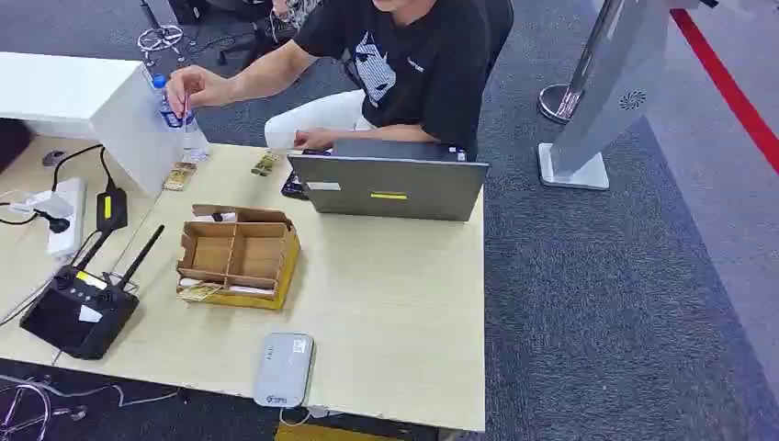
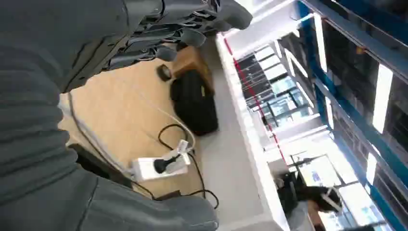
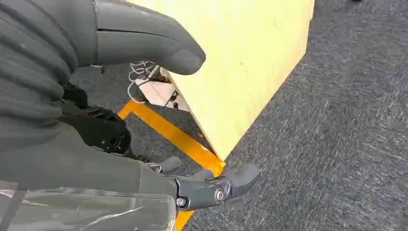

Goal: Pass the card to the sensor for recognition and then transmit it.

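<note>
Cards: lying in the near compartments of the cardboard box, mid-table.
Sensor: grey pad at the near table edge, right of the box's near side.
Left hand: fingers apart, holding nothing.
Right hand: thumb and fingers wide, empty, beside the table corner.
Person: seated far side, one hand holding out a card, behind a laptop.

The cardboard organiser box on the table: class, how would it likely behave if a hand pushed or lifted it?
The cardboard organiser box looks thin-walled, so probably light and apt to slide on the smooth table. Its open flaps and dividers would likely flex or crush under a firm grip. It sits low and wide, so tipping seems unlikely.
</note>
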`<state>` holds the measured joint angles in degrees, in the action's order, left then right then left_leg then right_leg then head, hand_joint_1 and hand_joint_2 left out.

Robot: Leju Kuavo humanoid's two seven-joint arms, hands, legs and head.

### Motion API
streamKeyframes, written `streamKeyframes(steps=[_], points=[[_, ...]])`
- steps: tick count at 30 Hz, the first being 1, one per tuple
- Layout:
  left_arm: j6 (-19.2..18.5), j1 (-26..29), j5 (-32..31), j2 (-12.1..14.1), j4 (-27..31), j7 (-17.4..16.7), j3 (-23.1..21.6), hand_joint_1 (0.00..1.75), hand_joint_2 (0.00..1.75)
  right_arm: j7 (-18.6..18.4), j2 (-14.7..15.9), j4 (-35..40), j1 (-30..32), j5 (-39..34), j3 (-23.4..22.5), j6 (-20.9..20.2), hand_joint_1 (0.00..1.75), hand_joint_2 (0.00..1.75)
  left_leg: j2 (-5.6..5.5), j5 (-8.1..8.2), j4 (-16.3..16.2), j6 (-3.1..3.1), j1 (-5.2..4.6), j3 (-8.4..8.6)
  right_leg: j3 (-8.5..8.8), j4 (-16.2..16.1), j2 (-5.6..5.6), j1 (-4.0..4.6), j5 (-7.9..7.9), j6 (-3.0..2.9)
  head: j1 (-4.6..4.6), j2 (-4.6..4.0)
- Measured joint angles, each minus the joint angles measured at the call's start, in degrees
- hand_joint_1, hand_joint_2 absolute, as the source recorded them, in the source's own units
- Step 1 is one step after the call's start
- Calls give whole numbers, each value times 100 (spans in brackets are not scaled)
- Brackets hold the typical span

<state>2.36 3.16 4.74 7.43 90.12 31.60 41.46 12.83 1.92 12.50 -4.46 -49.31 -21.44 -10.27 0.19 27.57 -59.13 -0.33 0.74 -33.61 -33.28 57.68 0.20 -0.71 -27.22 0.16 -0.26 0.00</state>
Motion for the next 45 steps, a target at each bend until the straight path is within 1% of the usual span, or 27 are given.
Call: streamKeyframes(steps=[7,12,19,21,23,24,25,26,27,28,29,31,33,37,45], points=[[216,-240,-1233,534,371,-136,-589,0,175,-4,-2,-9,-32,101,0,-111,0,175,0,0,0,0,-1,0,-1,0,0,0,2,-3,2,0],[356,-529,-2078,862,446,-269,-1104,0,175,-26,-20,-15,-58,199,0,-153,0,175,2,-1,-1,-1,0,1,-1,0,1,0,5,-4,2,0],[559,-1031,-3254,1295,448,-496,-1913,0,175,-87,-46,-22,-91,304,0,-205,0,175,1,-4,-2,-4,0,-1,1,3,0,0,6,-4,0,0],[594,-1137,-3578,1408,448,-542,-2044,0,175,-103,-46,-22,-94,315,0,-210,0,175,10,-4,-3,-5,-1,4,-5,3,13,0,8,-6,-4,0],[640,-1537,-3952,1601,408,-656,-2381,0,175,-140,-53,-31,-93,343,0,-210,0,175,6,-14,-18,-6,11,-9,-37,0,9,7,11,-8,-15,0],[752,-1815,-4351,1783,360,-851,-2696,0,175,-201,-59,-35,-115,424,-7,-210,0,175,-9,-20,-21,-11,27,-31,-35,2,-6,23,12,-9,-11,0],[954,-2084,-5064,1999,327,-1155,-3138,0,175,-271,-79,-39,-150,505,-11,-210,0,175,-19,-20,-21,-11,31,-38,-19,2,-23,24,22,-16,18,0],[1105,-2280,-5968,2180,297,-1353,-3513,0,175,-310,-85,-46,-176,535,-18,-210,0,175,-18,-20,-17,-11,24,-29,-12,3,-23,22,22,-15,20,0],[1158,-2428,-6738,2313,260,-1423,-3802,0,175,-326,-90,-55,-187,544,-26,-203,0,175,-9,-20,-15,-11,15,-16,-8,8,-13,17,22,-15,13,0],[1178,-2484,-7207,2403,231,-1434,-3989,0,175,-334,-101,-61,-189,557,-35,-199,0,175,6,-19,-15,-12,15,-14,-11,8,1,17,25,-20,11,0],[1187,-2533,-7418,2492,198,-1467,-4155,0,175,-356,-107,-63,-184,560,-44,-192,0,175,22,-18,-15,-13,18,-17,-20,8,15,17,31,-28,15,0],[1189,-2659,-7207,2630,122,-1493,-4367,0,175,-369,-120,-74,-155,555,-55,-179,0,175,27,-18,-17,-13,21,-21,-29,8,21,18,32,-28,11,0],[1193,-2758,-7138,2724,44,-1517,-4532,0,175,-369,-122,-87,-146,531,-70,-155,0,175,22,-18,-16,-14,20,-20,-28,8,17,18,31,-28,11,0],[1191,-2852,-7029,2861,-103,-1534,-4720,0,175,-339,-131,-101,-140,479,-114,9,0,175,22,-18,-14,-14,23,-21,-29,8,17,19,30,-29,13,0],[1191,-2890,-6965,3010,-243,-1541,-4854,0,175,-315,-133,-116,-107,474,-197,39,0,175,23,-18,-14,-14,23,-21,-29,8,18,19,30,-29,11,0]])
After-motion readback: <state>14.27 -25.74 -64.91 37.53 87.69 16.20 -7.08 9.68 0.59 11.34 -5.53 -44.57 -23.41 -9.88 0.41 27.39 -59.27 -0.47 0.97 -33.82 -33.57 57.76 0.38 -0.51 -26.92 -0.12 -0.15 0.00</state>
